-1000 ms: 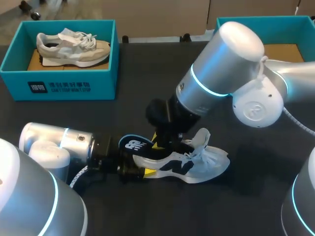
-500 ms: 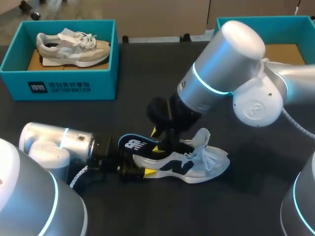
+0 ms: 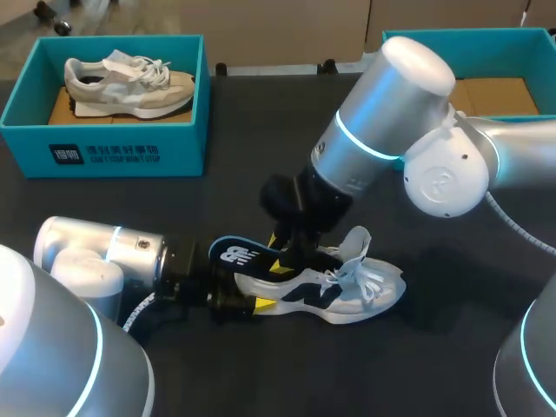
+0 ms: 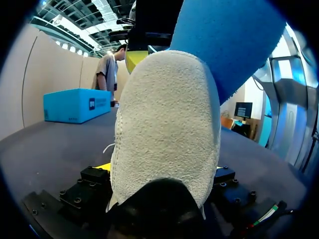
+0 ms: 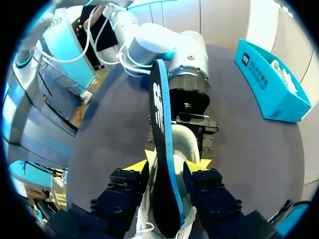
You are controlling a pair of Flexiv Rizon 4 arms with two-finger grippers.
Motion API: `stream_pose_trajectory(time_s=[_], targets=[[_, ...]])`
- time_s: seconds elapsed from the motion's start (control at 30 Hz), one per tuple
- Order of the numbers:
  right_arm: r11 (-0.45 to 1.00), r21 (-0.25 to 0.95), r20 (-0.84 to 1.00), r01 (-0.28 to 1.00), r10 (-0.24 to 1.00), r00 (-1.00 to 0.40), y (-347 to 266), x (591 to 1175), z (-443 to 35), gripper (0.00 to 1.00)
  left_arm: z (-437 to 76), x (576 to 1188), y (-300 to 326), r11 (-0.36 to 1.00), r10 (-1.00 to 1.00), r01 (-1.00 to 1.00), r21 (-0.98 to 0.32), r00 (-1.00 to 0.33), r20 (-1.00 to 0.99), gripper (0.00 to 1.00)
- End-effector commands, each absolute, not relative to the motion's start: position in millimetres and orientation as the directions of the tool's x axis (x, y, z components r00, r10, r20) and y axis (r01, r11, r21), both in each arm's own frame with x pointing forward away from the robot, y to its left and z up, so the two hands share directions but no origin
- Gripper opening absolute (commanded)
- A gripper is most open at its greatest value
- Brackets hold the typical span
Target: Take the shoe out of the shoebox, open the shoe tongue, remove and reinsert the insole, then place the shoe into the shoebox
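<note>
The shoe point(image 3: 347, 294) was clamped at its heel by the left gripper point(image 3: 252, 301); the insole point(image 3: 234, 255), at the shoe's 10 o'clock, was pinched by the right gripper point(image 3: 278, 254).

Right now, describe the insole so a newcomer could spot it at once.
On the dark table, find the white shoe lying near the middle. The insole sticks up out of its heel end, pinched in the right gripper: the only thin flat piece, black on top with a blue rim.
</note>
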State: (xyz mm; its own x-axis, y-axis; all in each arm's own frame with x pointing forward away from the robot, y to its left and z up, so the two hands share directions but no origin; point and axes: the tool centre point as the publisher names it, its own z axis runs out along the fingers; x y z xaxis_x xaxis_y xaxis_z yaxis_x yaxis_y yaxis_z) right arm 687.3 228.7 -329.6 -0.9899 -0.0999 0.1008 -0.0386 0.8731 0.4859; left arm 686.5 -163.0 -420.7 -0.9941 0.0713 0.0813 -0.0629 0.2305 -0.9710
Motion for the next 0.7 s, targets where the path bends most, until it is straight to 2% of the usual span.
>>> stream_pose_trajectory(time_s=[0.03,0.3,0.7], targets=[[0.875,0.482,0.126,-0.04,-0.115,-0.985,230.9,690.6,-333.1,0.44,-422.3,687.4,-164.5,0.231,0.071,-0.063,-0.971,-0.994,0.082,0.0],[0.884,0.464,0.171,-0.059,-0.155,-0.973,232.5,699.6,-329.6,0.47,-422.3,687.4,-164.5,0.231,0.071,-0.063,-0.971,-0.994,0.082,0.0],[0.895,0.445,0.256,-0.035,-0.165,-0.952,233.1,692.8,-337.4,0.46,-422.3,687.4,-164.5,0.231,0.071,-0.063,-0.971,-0.994,0.082,0.0]])
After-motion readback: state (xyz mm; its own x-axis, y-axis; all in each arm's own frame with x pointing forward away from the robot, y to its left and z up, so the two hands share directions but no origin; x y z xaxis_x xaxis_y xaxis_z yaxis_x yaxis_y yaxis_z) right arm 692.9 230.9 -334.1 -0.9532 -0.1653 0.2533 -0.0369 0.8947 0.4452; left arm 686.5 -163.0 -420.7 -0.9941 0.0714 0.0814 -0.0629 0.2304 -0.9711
